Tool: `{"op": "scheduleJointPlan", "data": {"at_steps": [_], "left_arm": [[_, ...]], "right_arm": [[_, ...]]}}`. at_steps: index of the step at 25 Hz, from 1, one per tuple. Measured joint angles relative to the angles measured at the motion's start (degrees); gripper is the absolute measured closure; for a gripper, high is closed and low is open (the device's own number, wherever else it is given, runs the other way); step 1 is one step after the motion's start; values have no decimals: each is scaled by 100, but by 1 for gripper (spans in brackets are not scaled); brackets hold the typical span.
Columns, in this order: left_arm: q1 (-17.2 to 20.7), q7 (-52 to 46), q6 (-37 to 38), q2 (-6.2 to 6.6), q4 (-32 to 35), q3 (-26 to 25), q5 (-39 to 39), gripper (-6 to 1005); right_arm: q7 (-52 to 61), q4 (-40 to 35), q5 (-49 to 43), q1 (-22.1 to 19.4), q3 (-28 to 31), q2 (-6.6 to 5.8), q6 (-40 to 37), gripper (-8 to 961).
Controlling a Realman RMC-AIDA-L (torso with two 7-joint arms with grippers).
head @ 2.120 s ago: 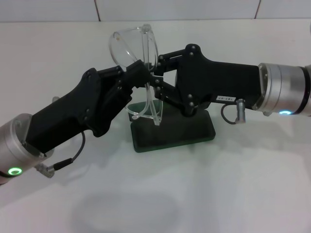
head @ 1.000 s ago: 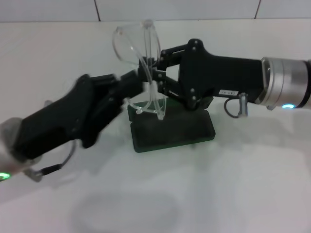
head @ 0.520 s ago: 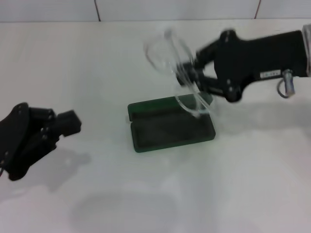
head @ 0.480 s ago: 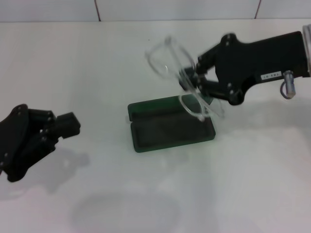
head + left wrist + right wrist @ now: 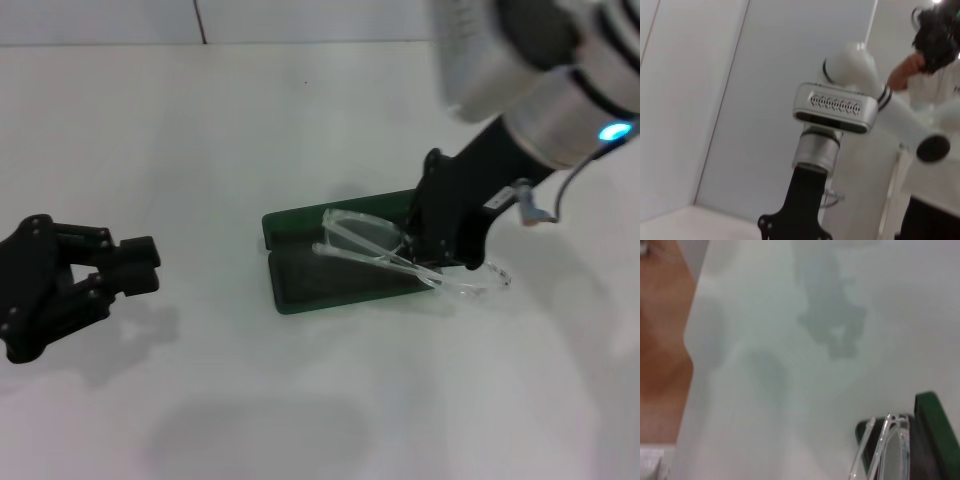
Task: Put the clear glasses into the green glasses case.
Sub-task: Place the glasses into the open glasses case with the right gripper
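Note:
The green glasses case [image 5: 298,222] lies open in the middle of the table, its dark inside facing up. The clear glasses [image 5: 362,236] hang slanted over the case's right half, and their thin temple arms reach past its right edge. My right gripper [image 5: 446,258] points down at that edge, shut on the glasses near the temples. The right wrist view shows the glasses [image 5: 886,450] beside the case's green rim [image 5: 936,426]. Far to the left my left gripper [image 5: 142,266] hovers low over the table, nearly shut and holding nothing.
The white tabletop [image 5: 330,400] stretches all around the case. A tiled wall edge [image 5: 200,20] runs along the back. In the left wrist view my right arm [image 5: 835,107] stands before a wall, with a person [image 5: 935,45] behind it.
My right gripper has swung down from above the case, bringing the glasses closer to the case's right half. My left gripper, earlier at the glasses, has pulled back to the far left.

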Motion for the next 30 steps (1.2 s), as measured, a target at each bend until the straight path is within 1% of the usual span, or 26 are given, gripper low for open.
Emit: {"op": "scheduleJointPlan", "data": {"at_steps": [4, 5, 6, 9, 12, 13, 14, 17, 22, 30], "left_arm": [[46, -91, -6, -42, 412, -689, 903, 824], [65, -127, -1, -55, 523, -877, 1150, 825], [79, -162, 5, -64, 594, -1002, 1324, 826], [120, -260, 17, -102, 739, -1226, 1647, 827], [176, -257, 21, -157, 776, -1345, 1674, 826], [176, -257, 21, -157, 776, -1345, 1674, 826], [214, -194, 22, -231, 781, -1520, 1682, 826], [235, -144, 22, -297, 781, -1582, 1716, 825], [239, -135, 21, -377, 757, -1589, 1785, 825], [251, -9, 7, -449, 723, -1595, 1792, 823]], "right_arm": [[220, 650, -270, 665, -544, 11, 30, 828], [244, 769, -312, 775, -666, 18, 55, 828], [284, 912, -404, 930, -890, 22, 144, 828], [366, 1052, -619, 1150, -1418, 27, 362, 828], [393, 1102, -798, 1330, -1789, 30, 538, 827], [384, 1130, -826, 1382, -1850, 30, 575, 827], [365, 1168, -829, 1429, -1904, 29, 640, 827], [291, 1235, -828, 1499, -2039, 30, 885, 826], [229, 1253, -820, 1522, -2441, 30, 1315, 826], [257, 1378, -836, 1581, -3283, 29, 1803, 825]]}}
